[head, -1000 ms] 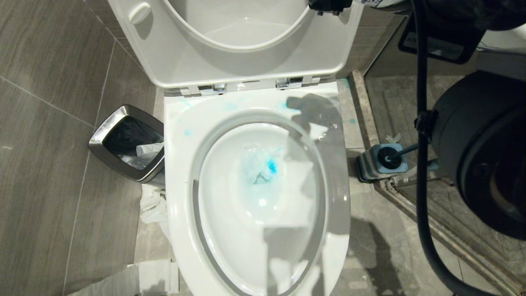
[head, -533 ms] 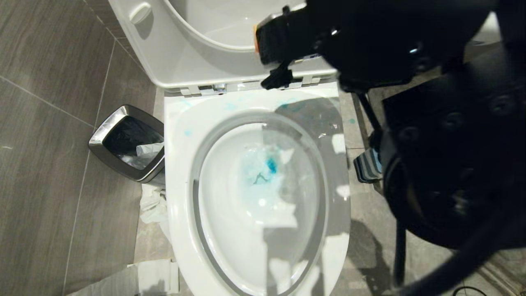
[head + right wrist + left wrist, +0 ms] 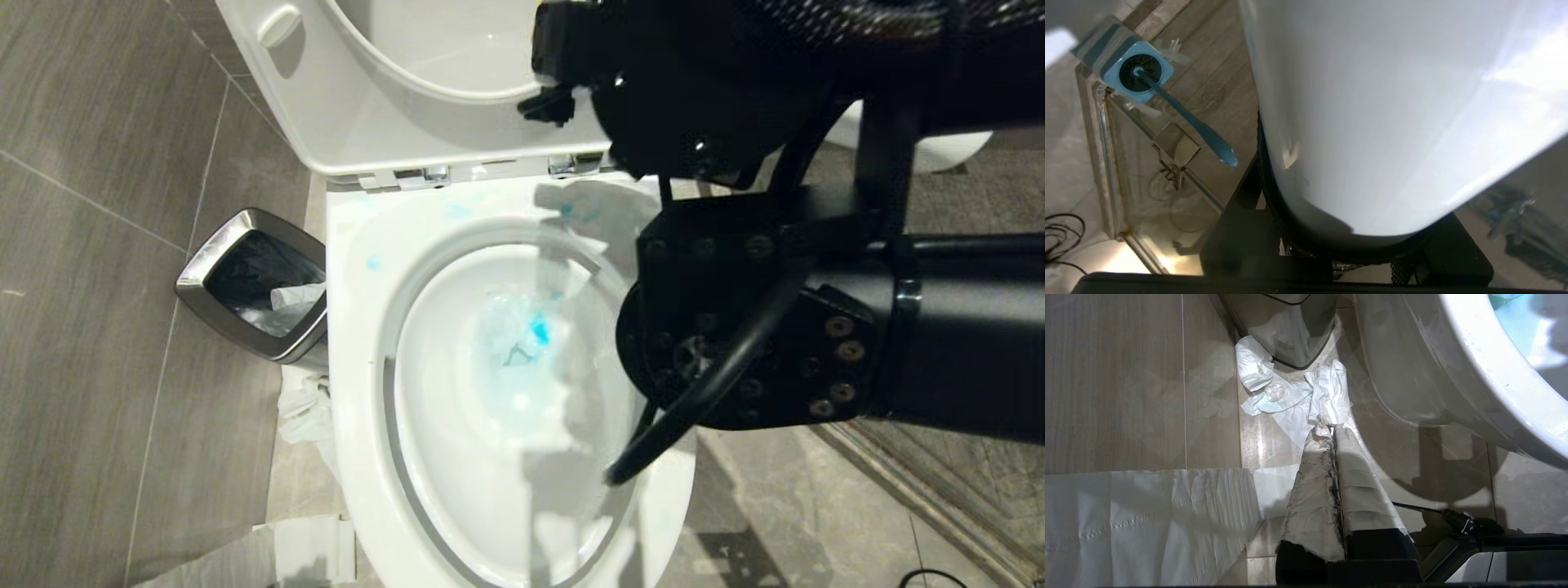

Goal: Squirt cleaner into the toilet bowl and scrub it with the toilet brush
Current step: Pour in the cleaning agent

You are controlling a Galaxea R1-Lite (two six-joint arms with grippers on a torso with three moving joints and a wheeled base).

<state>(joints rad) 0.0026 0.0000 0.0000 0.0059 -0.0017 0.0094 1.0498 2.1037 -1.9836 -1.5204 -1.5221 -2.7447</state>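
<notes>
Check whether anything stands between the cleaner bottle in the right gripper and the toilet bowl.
Nothing visible does. The seat is raised, the toilet bowl lies open, and the right gripper holds the cleaner off to the right of the toilet.

The right arm (image 3: 816, 327) is matte black, with round screw heads ringing its joint housing and a thick black cable looping beneath. The left end effector (image 3: 1333, 433) has two long fingers wrapped in grimy white tape over black bases.

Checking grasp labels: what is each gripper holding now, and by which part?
The right gripper grips the cleaner by its white body. The left gripper is shut, empty, beside the toilet bowl.
</notes>
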